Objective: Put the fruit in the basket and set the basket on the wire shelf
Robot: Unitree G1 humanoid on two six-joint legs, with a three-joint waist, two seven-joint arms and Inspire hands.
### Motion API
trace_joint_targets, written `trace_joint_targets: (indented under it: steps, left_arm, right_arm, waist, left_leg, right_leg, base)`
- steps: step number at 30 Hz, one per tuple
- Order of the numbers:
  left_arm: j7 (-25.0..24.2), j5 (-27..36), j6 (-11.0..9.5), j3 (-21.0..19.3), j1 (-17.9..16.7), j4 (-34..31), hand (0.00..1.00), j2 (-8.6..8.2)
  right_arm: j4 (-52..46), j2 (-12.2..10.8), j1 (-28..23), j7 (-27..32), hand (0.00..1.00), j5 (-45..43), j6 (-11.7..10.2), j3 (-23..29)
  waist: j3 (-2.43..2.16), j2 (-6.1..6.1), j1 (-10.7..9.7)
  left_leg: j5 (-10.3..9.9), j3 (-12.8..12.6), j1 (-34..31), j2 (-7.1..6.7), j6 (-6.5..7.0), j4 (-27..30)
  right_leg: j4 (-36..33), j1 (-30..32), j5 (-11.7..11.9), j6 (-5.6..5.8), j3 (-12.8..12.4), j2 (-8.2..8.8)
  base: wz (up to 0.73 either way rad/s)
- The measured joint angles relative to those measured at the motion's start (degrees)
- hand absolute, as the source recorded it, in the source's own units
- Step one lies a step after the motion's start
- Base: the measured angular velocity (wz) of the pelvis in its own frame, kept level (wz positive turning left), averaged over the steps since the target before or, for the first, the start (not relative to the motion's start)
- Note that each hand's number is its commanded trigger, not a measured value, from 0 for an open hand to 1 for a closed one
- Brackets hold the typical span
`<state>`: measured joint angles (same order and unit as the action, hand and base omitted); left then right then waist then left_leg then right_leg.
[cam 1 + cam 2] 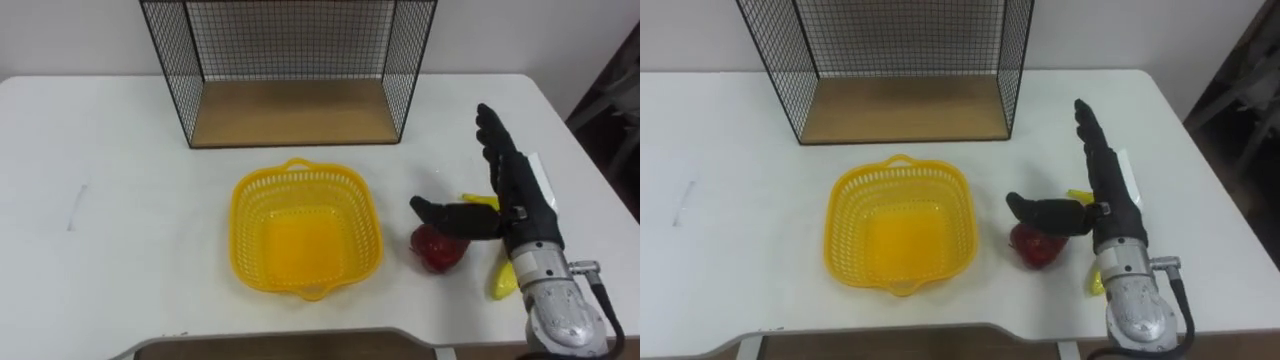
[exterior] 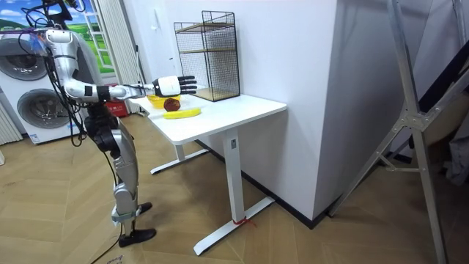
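A yellow plastic basket [image 1: 242, 212] with lattice walls, a bare floor and a small loop handle at its far and near rims sits in the middle of a white table [image 1: 110, 160]. Just beyond the basket stands a black wire shelf [image 1: 295, 112] with a wooden floor. Its top is cut off in the eye views, while the room view shows it as a tall cage with a second wooden level higher up. To the right of the basket, close to it but not touching, lies a red apple [image 1: 438, 256], dark and glossy, its upper part covered by the thumb of the right hand [image 1: 520, 205]. That hand hovers on the same side of the basket, its fingers straight and held close together, pointing toward the shelf, the thumb stuck out sideways toward the basket. The thumb does not touch the apple. Farther from the basket than the apple lies a yellow banana [image 1: 503, 279], mostly hidden behind the hand and wrist, so only its two ends show. In the room view the robot stands upright at the table's end, right arm stretched over the fruit, and the basket is largely hidden behind that hand.
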<state>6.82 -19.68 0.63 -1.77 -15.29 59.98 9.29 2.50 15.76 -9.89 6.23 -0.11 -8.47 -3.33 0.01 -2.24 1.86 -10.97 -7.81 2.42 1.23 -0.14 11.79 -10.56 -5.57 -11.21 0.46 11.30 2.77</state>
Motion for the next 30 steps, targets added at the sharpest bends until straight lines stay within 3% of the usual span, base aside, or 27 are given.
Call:
trace_joint_targets:
  steps: [13, 25, 30]
  left_arm:
    - [-0.01, -0.01, 0.15, 0.18, -0.28, 0.36, 0.00, 0.14]
    - [0.43, 0.03, 0.14, 0.22, 0.15, 0.40, 0.00, 0.17]
    - [0.43, -0.01, 0.14, 0.21, 0.29, 0.26, 0.00, 0.15]
  right_arm:
    - [-0.02, -0.99, -2.02, -2.19, 0.00, -0.20, 1.03, -0.02]
    - [2.91, -1.87, -4.23, -6.03, 0.00, -0.38, 1.13, -1.11]
    - [4.14, -2.57, -4.28, -6.44, 0.00, -2.05, 0.06, -1.11]
  waist:
    - [-0.09, -0.12, -0.16]
    - [-0.14, 0.69, -0.12]
    - [-0.11, 0.71, -0.37]
  left_leg:
    - [0.01, -0.04, -0.73, -0.01, 0.01, -0.03]
    - [0.00, 0.03, -0.83, -0.02, 0.01, -0.04]
    - [-0.01, 0.02, -0.82, 0.00, 0.00, -0.04]
  right_leg:
    - [0.10, 0.65, 0.02, 0.00, -0.09, -0.02]
    - [0.68, 0.46, 0.10, 0.01, -0.13, -0.10]
    - [0.81, 0.48, 0.11, 0.01, -0.20, -0.14]
  base:
    - [0.00]
    - [0.00]
    - [0.00]
